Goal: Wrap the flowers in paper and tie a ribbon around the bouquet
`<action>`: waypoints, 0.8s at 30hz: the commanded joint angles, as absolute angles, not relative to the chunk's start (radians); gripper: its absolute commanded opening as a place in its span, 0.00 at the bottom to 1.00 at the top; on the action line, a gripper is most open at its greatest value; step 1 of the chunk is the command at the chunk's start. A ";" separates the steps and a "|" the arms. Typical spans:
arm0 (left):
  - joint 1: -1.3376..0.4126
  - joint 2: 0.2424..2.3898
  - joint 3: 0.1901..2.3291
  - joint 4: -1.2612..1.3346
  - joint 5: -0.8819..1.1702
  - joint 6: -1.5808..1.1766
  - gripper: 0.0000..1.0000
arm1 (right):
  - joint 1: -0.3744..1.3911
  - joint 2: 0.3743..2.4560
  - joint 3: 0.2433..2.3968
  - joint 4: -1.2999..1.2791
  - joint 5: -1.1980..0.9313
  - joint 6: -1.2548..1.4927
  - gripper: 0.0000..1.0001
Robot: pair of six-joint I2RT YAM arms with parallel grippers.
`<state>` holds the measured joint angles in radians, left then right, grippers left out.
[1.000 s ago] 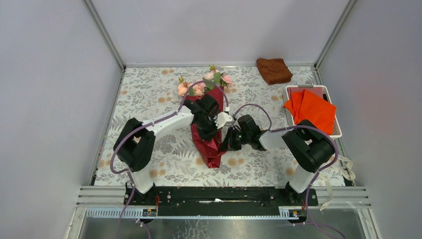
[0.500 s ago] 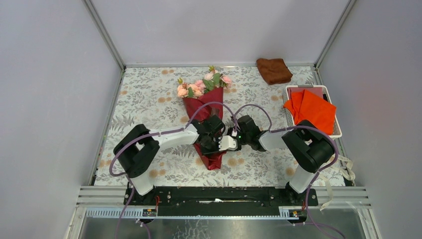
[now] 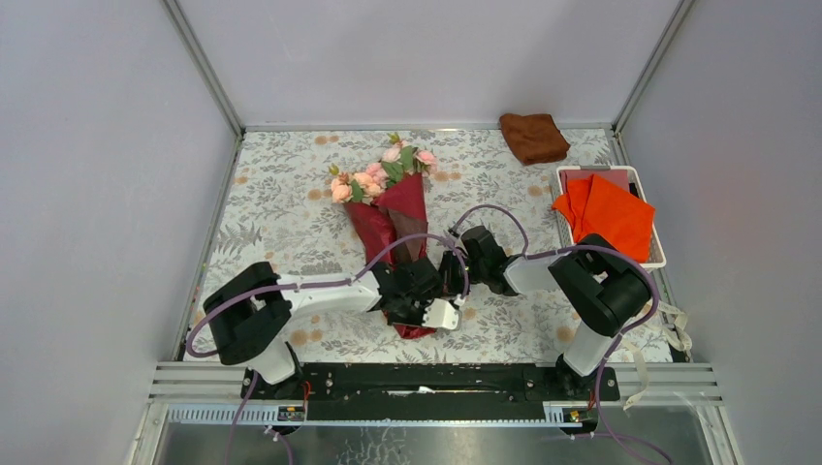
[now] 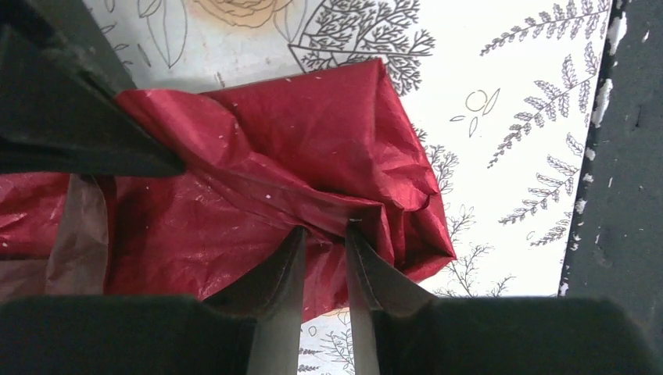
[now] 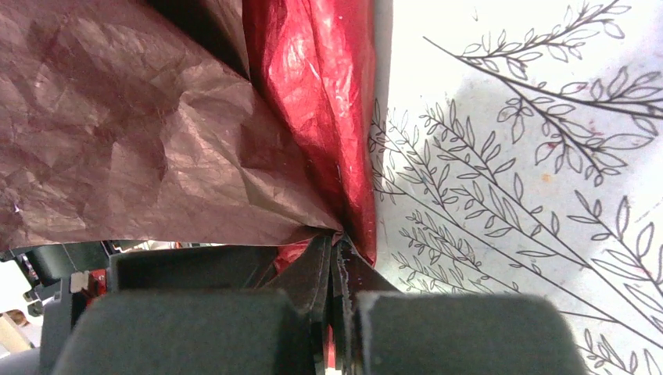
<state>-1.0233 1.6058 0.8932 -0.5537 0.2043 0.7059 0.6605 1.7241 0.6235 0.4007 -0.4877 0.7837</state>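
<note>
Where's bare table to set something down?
Free: far-left corner, between left wall and flowers; far strip between flowers and brown cloth. Crowded: near centre, left arm and right arm on the paper; basket along the right edge.

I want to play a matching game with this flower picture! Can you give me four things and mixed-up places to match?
Things:
1. small pink roses with green leaves
2. folded brown cloth
3. bright orange paper sheets
4. right claw

Where or how:
A. in the white plastic basket
B. pinched shut on the dark red crinkly paper cone
C. at the far right corner of the leaf-patterned table
D. sticking out of the cone's wide top

Pairs: 1-D, 2-C, 3-A, 4-B
</note>
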 commanded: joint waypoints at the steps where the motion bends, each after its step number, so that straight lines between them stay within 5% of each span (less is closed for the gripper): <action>1: -1.092 1.637 0.825 -0.626 0.209 0.699 0.32 | 0.652 1.720 0.617 0.405 -0.406 0.770 0.00; 13: -1.146 1.525 0.927 -0.732 0.261 0.749 0.42 | 0.653 1.726 0.606 0.409 -0.396 0.777 0.00; 24: -0.539 1.515 1.133 -0.534 0.676 0.502 0.38 | 0.652 1.666 0.563 0.432 -0.374 0.791 0.00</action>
